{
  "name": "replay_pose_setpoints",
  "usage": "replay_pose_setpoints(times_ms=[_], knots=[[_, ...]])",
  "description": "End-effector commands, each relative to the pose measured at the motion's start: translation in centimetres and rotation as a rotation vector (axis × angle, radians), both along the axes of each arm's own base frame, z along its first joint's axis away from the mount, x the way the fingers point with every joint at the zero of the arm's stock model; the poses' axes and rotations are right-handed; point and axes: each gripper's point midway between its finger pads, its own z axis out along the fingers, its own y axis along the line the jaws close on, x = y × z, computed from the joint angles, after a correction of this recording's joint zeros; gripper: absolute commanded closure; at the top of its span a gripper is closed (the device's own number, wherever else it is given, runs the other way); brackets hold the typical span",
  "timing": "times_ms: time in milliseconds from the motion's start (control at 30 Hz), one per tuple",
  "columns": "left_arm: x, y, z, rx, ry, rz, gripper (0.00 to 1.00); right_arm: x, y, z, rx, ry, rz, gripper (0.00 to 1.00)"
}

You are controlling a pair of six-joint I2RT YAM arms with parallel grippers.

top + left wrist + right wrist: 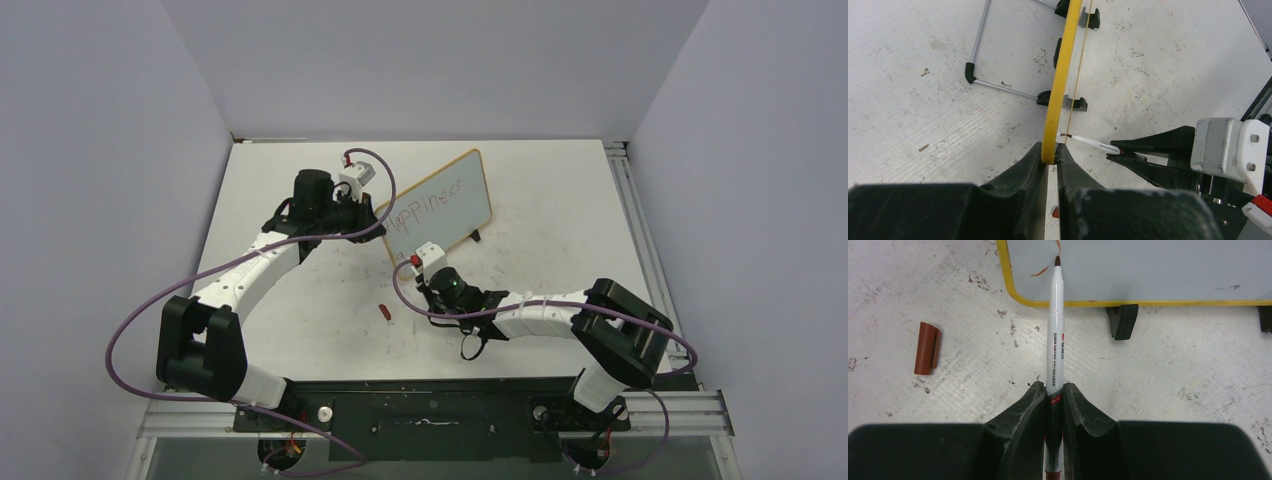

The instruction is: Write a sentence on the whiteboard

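The whiteboard (455,215) stands tilted on black feet, with a yellow frame. One slanted line of the red sentence (428,203) shows on it, reading roughly "Happines". My left gripper (381,226) is shut on the board's left frame edge; in the left wrist view the jaws (1050,155) pinch the yellow frame (1063,75). My right gripper (1050,390) is shut on a white marker (1054,330). The marker's red tip touches the board (1148,270) near its lower left corner, beside short red strokes (1040,272). The right gripper also shows from above (425,278).
The red marker cap (386,311) lies on the tabletop left of the right gripper, and in the right wrist view (927,348). The board's wire stand (979,50) reaches out behind it. Purple cables loop around both arms. Walls enclose the table.
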Motion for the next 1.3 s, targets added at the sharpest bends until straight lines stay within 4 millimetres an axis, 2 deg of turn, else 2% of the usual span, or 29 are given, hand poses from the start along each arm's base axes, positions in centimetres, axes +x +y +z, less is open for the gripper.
replay_pose_setpoints(times_ms=[0,367,900,1267], knots=[[0.6,-0.1,2.9,-0.012,-0.095,-0.014,1.00,-0.1,0.4,-0.3,0.020,0.004,0.009,0.95],[0.5,-0.2,2.9,-0.012,-0.093,-0.015,1.00,-0.7,0.7,-0.4,0.007,0.003,0.032,0.95],[0.6,-0.1,2.8,-0.010,-0.093,-0.013,1.00,-1.3,1.0,4.7,0.128,-0.074,0.052,0.95],[0.5,-0.2,2.8,-0.012,-0.091,-0.016,1.00,0.4,0.3,5.6,0.169,-0.048,0.066,0.95]])
